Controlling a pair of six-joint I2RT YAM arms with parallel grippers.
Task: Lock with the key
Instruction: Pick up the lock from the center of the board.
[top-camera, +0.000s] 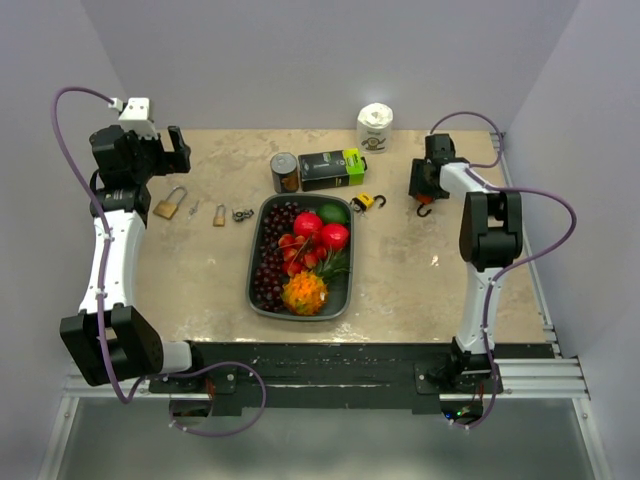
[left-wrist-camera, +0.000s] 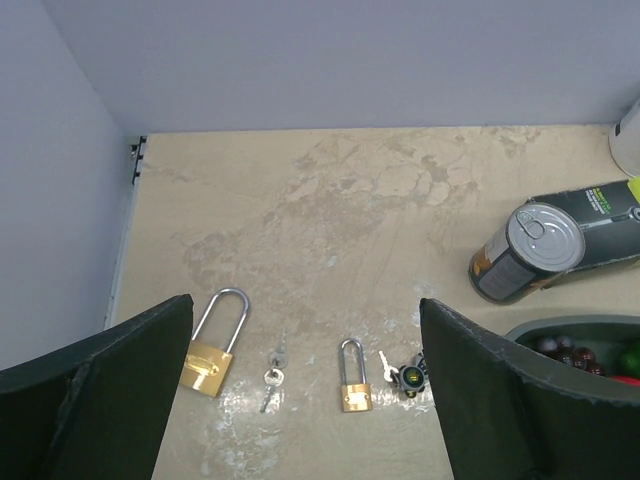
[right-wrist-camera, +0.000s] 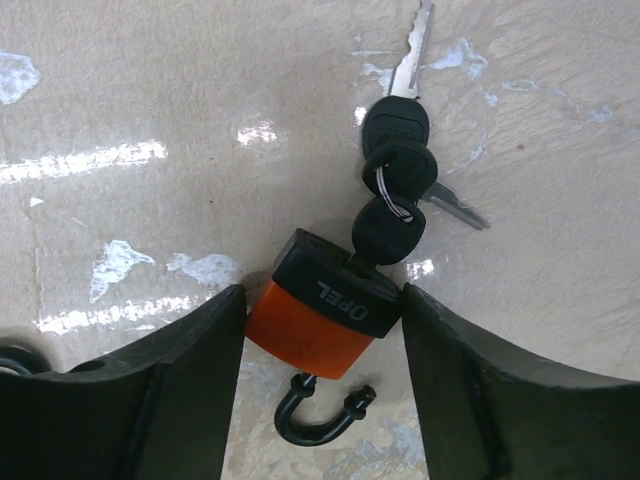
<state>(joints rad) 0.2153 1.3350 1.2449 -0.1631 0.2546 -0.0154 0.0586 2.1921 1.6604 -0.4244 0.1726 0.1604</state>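
Apparently pinches the orange padlock (right-wrist-camera: 310, 335) across its flanks with the right gripper (right-wrist-camera: 322, 300), though contact on the three o'clock side is hard to confirm. Sits at two o'clock from the fruit tray (top-camera: 252, 270), with the shackle (right-wrist-camera: 322, 415) open at six and the keys (right-wrist-camera: 392, 225) seated at twelve. Likely handles as rigid, compact, fairly hefty and slick-jacketed: hold the flat flanks, turn by the black key head. Shows the left gripper (left-wrist-camera: 305, 302) spread wide above the brass padlocks (left-wrist-camera: 212, 355).
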